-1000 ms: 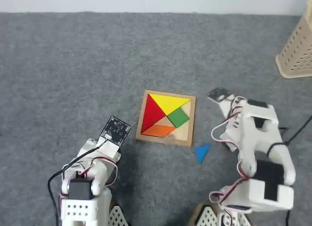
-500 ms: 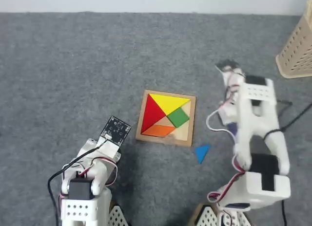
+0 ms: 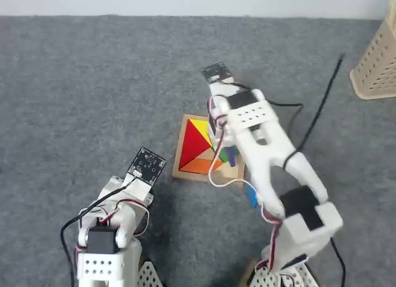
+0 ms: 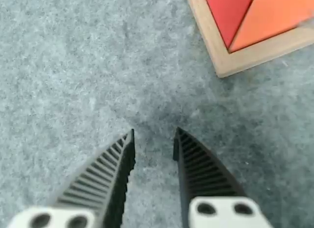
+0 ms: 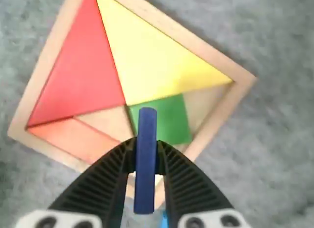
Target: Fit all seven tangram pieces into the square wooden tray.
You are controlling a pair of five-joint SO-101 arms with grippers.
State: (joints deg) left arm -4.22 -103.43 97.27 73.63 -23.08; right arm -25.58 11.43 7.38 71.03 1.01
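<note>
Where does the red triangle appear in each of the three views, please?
High view: the red triangle lies in the left half of the wooden tray.
Left wrist view: it sits in the tray corner beyond the left gripper, touching the orange piece.
Right wrist view: it lies beyond the right gripper, against the yellow triangle.
Shared landmark: the orange piece, bordering it in every view.

Setting: a robotics test bench, most likely in a lab or office room.

Evidence: a small white left arm and right arm, both with exposed servo wiring, stand at one edge of a table covered in grey felt. A black cable trails across it. A puzzle tray is the work item. A pale wall bounds the far side. A perforated beige basket stands at one corner.
</note>
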